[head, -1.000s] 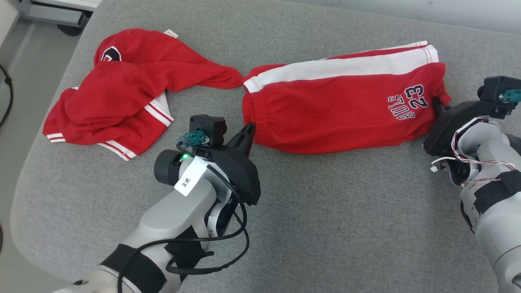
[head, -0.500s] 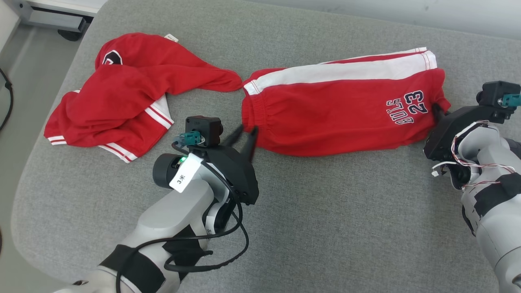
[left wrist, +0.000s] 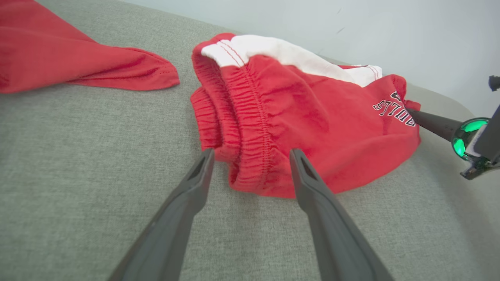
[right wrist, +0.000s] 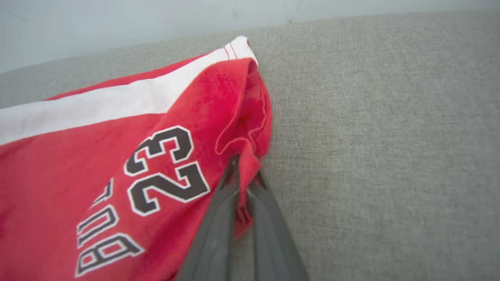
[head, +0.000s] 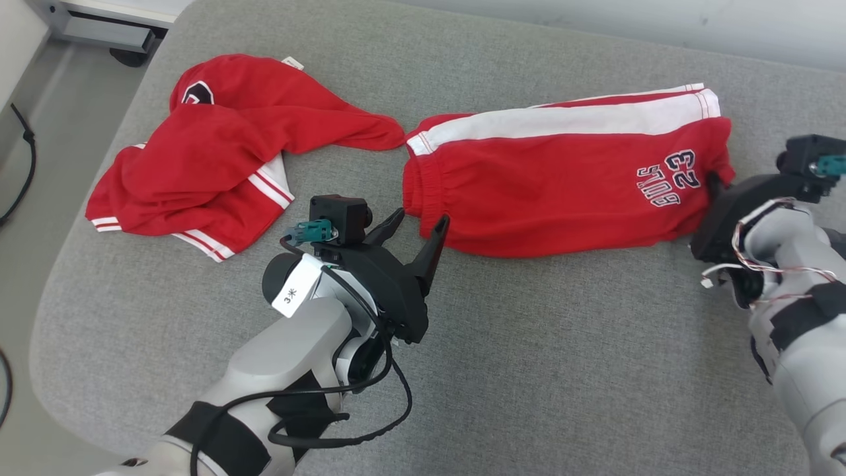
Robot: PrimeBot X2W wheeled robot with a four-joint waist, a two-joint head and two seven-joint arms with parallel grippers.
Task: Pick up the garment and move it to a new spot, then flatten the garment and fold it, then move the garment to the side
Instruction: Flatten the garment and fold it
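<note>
Left gripper (head: 419, 220): jaws spread wide at centre frame in the head view, holding nothing; its fingertips (left wrist: 295, 154) flank the elastic waistband corner, contact unclear.
Right gripper (head: 712, 178): clamped tight on the hem beside the "23", at the right edge.
Red shorts (head: 548, 192): lying flat, upper centre-right, on the grey cushion (head: 529, 357).
Second red garment (head: 225, 145): crumpled, upper left.

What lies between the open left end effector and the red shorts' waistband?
Nothing visible. The left end effector, jaws open, points at the waistband of the red shorts, close by, over bare grey cushion. The other red garment lies to the left, outside that gap. The right end effector is shut on the shorts' far end.
</note>
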